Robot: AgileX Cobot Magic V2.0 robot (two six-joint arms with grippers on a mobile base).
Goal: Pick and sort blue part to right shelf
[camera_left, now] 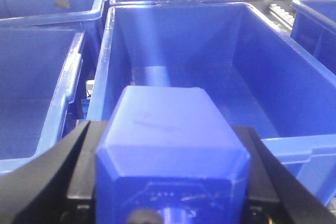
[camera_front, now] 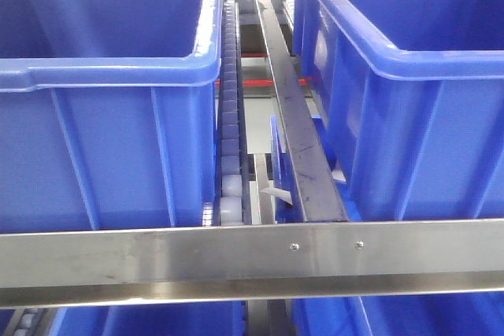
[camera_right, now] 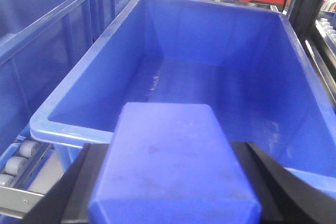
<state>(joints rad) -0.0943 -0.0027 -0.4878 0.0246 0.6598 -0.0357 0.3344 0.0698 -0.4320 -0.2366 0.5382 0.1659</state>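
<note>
The steel-railed right shelf (camera_front: 236,253) carries blue bins (camera_front: 102,72) beside roller tracks (camera_front: 230,116). The left gripper (camera_left: 170,182) clamps a blue part (camera_left: 173,124) over one bin (camera_left: 296,148) at its near rim. The right gripper (camera_right: 173,198) holds another blue part (camera_right: 173,140) likewise over a second bin (camera_right: 63,127). Placing seems in hand; next, each should advance and release inside.

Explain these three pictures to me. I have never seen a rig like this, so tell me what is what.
This is a two-armed robot on a mobile base. The front camera faces the shelf: a steel front rail, a roller track, a left bin and a right bin, both big and blue. The other two cameras sit on the wrists and look along each gripper. The left wrist view shows the left gripper clamping a blue part between black fingers, before a deep bin. The right wrist view shows the right gripper clamping a second blue part at another bin.
</note>
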